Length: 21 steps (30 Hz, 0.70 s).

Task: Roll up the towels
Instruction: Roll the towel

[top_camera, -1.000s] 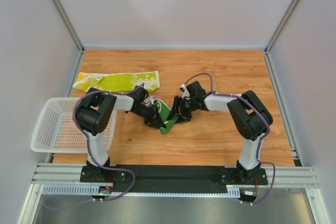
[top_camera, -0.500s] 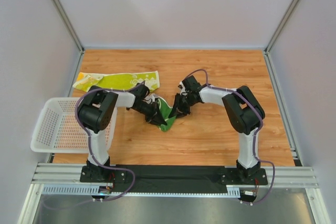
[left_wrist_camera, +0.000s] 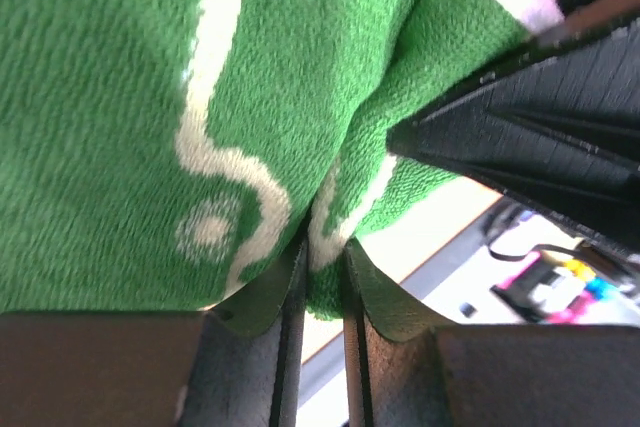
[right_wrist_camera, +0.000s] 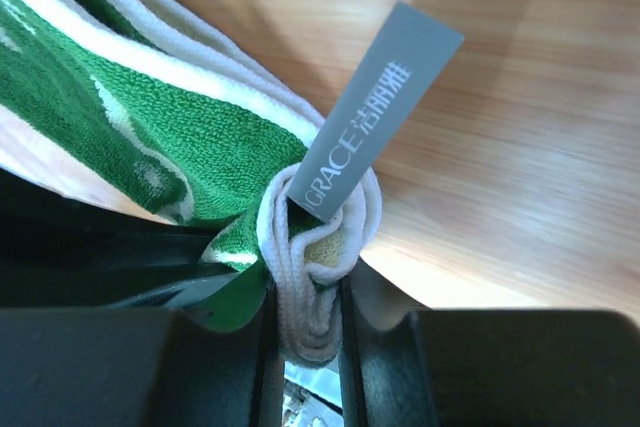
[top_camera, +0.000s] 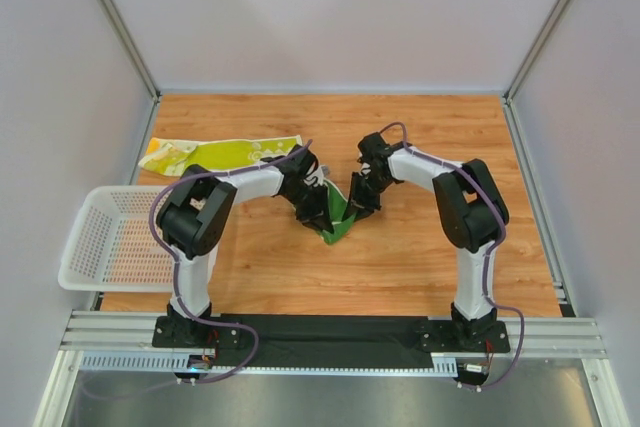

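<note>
Both arms have carried the green towel [top_camera: 335, 225] a little rightward and away from their bases since a second ago, and the left arm now reaches further across the middle. At the left edge of the wooden table [top_camera: 450, 137] sits a white mesh plastic basket [top_camera: 110, 237]. Beyond it the lime-yellow towel [top_camera: 225, 155] lies flat and stretched, its long axis running left to right, well apart from both grippers and nearer the left arm. The left gripper [left_wrist_camera: 322, 247] is clamped on a fold of the green towel's looped terry, white swirls showing on the pile. The towel itself is bunched into a soft wedge held between the two grippers, with its point toward the bases. The left gripper takes its left side and the right gripper [right_wrist_camera: 305, 312] takes its right, so each arm is about equally near. The right gripper's fingers are closed on a gathered corner of the pale corded edging [right_wrist_camera: 310, 237], where a stiff grey label [right_wrist_camera: 375, 107] sticks up. Rolling likely needs the cloth laid out flat first, with the grippers drawing apart along its length. Such limp fabric may sag or slip from a narrow pinch.
</note>
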Each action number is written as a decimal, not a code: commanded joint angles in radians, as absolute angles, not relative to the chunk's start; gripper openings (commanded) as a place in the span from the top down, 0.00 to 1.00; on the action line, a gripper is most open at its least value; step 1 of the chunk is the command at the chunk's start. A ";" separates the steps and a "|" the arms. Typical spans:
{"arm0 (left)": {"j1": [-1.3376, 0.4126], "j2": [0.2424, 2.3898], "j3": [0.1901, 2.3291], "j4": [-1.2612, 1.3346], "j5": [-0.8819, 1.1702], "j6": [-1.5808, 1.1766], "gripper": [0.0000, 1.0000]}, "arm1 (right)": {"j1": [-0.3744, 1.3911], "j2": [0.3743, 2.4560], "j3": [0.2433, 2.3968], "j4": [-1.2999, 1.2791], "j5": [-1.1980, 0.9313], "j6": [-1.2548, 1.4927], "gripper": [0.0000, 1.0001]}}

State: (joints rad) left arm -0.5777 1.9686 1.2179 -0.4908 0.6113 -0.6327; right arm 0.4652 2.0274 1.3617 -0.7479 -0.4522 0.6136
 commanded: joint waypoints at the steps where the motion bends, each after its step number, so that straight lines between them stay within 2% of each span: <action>1: -0.591 1.947 1.215 -0.683 0.469 -0.538 0.75 | 0.405 2.022 1.391 -0.842 -0.216 0.545 0.91; 10: -0.601 1.918 1.189 -0.678 0.408 -0.503 0.67 | 0.400 2.039 1.433 -0.876 -0.230 0.534 0.91; 16: -0.604 1.838 1.170 -0.725 0.253 -0.468 0.66 | 0.397 2.054 1.471 -0.908 -0.247 0.523 0.92; 21: -0.669 1.709 1.206 -0.746 0.039 -0.408 0.66 | 0.408 2.060 1.488 -0.942 -0.249 0.512 0.92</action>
